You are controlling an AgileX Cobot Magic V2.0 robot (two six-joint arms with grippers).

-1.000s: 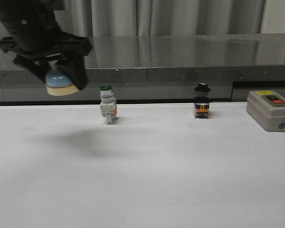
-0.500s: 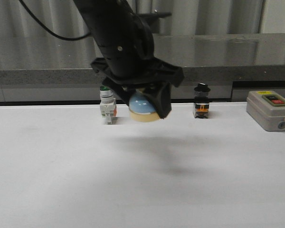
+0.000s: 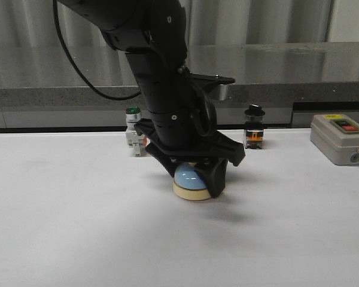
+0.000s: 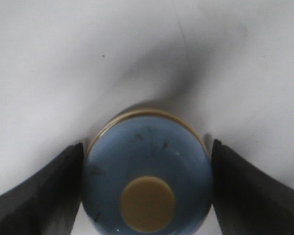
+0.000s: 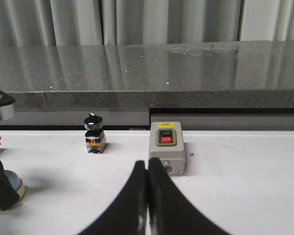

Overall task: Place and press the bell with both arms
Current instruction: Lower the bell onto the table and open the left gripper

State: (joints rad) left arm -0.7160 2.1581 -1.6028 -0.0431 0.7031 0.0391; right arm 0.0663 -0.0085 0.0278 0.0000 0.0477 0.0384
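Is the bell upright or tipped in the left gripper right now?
Upright: the bell has its cream base flat on the table, knob on top in the wrist view, left gripper clamping its sides.

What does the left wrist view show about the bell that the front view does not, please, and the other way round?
Only the left wrist view shows the bell's cream knob from above, with a dark finger tight against each side of the blue dome.

Only the front view shows the surroundings: the green-capped switch, the black-knobbed switch and the grey box behind, with the bell's base on the white table.

Both show the bell held in the left gripper.
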